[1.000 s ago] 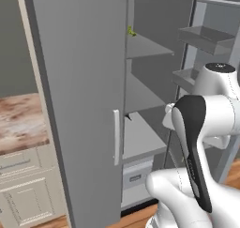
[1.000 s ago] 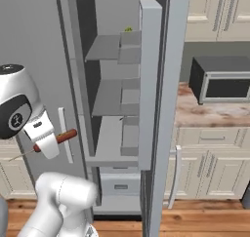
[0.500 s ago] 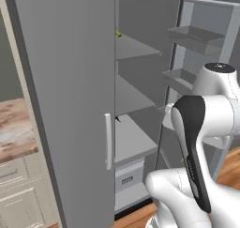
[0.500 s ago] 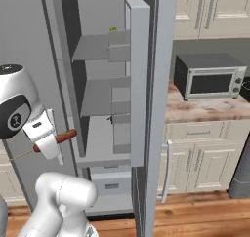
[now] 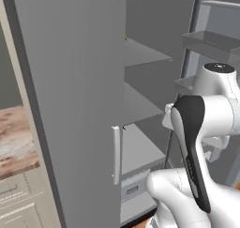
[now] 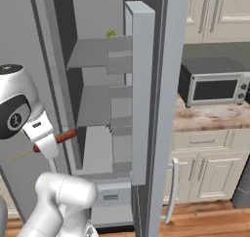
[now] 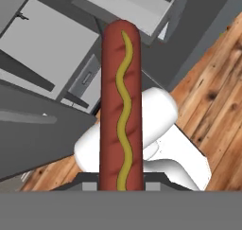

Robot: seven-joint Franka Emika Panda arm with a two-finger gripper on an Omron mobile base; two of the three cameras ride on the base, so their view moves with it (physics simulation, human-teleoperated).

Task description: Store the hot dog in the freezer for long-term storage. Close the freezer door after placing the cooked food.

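I had the gripper (image 6: 48, 144) clenched on one end of the hot dog (image 7: 118, 106), which jutted straight out ahead of the fingers toward the open freezer (image 6: 97, 109), its shelves just beyond the tip. It looked light, soft and slick, so I judged a mid-length hold safer than this end grip.

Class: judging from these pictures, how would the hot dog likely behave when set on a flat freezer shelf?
The hot dog is a smooth round cylinder, so it would probably roll on a flat shelf. It juts straight from the gripper without sagging, suggesting it is fairly stiff. Its glossy skin may be slippery.
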